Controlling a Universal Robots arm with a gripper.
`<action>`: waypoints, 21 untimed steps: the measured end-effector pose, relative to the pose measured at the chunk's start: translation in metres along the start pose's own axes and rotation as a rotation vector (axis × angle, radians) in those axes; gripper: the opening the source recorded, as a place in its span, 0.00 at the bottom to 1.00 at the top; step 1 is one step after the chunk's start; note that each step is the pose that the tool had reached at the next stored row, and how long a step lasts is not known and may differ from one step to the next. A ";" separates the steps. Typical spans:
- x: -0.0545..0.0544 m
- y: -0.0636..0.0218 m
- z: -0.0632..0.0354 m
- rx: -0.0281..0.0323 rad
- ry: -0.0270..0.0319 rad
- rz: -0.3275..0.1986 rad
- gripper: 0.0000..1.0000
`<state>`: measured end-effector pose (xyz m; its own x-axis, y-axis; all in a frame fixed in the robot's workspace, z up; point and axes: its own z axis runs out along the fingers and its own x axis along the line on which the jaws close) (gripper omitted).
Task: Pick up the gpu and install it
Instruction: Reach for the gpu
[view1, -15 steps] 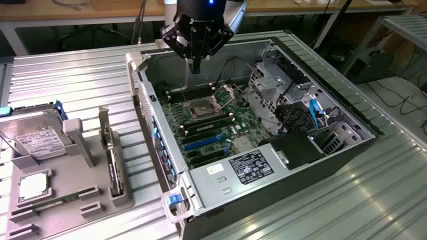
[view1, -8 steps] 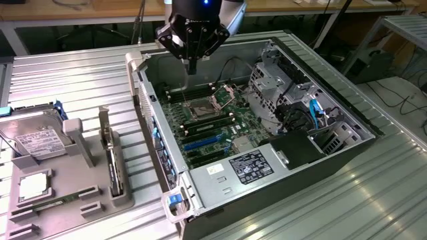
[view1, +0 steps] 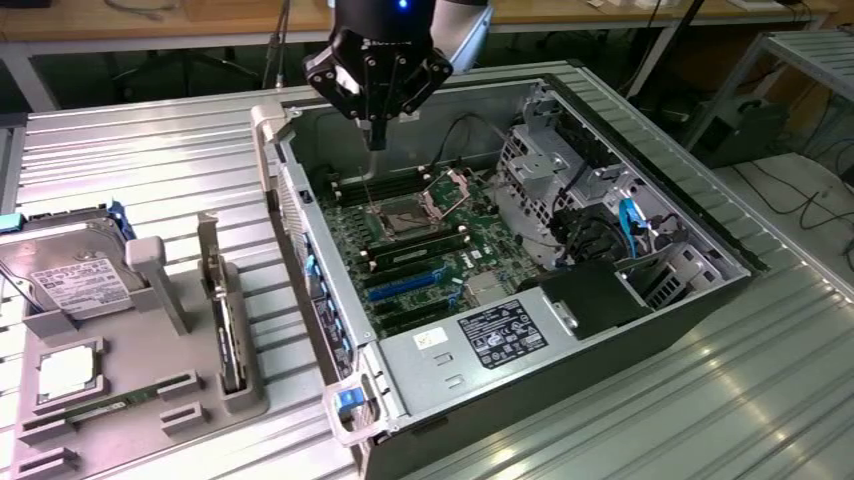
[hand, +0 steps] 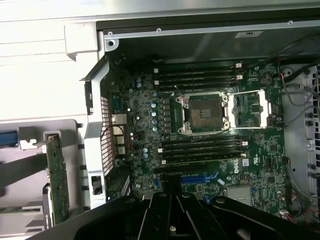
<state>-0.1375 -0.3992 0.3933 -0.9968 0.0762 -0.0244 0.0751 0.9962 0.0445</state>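
The gpu (view1: 228, 330) stands on edge in a slot of the grey holder (view1: 174, 330) at the exterior view's left, apart from the arm. In the wrist view the gpu (hand: 58, 177) shows as a thin green-backed card beside the case wall. My gripper (view1: 378, 138) hangs over the far end of the open computer case (view1: 627, 330), above the motherboard (view1: 441, 235). Its fingers are shut together with nothing between them. In the wrist view the gripper (hand: 172, 192) points down at the motherboard (hand: 150, 115), near the blue expansion slots (hand: 200, 177).
A silver hard drive (view1: 74, 280) with a white label, a square chip (view1: 67, 370) and a narrow green memory stick (view1: 107, 405) also sit in the grey holder. The case lies on a ribbed metal table (view1: 160, 150). Its power supply (view1: 481, 345) is at the near end and a drive cage (view1: 547, 175) at the exterior view's right.
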 end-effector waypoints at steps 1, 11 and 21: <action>0.001 -0.0001 0.0000 0.0000 0.0000 0.000 0.11; 0.008 -0.0011 -0.0002 -0.0001 0.0000 0.000 0.11; 0.013 -0.0017 -0.0004 -0.0001 0.0001 0.000 0.11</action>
<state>-0.1509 -0.3999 0.3933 -0.9968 0.0763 -0.0244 0.0751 0.9962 0.0447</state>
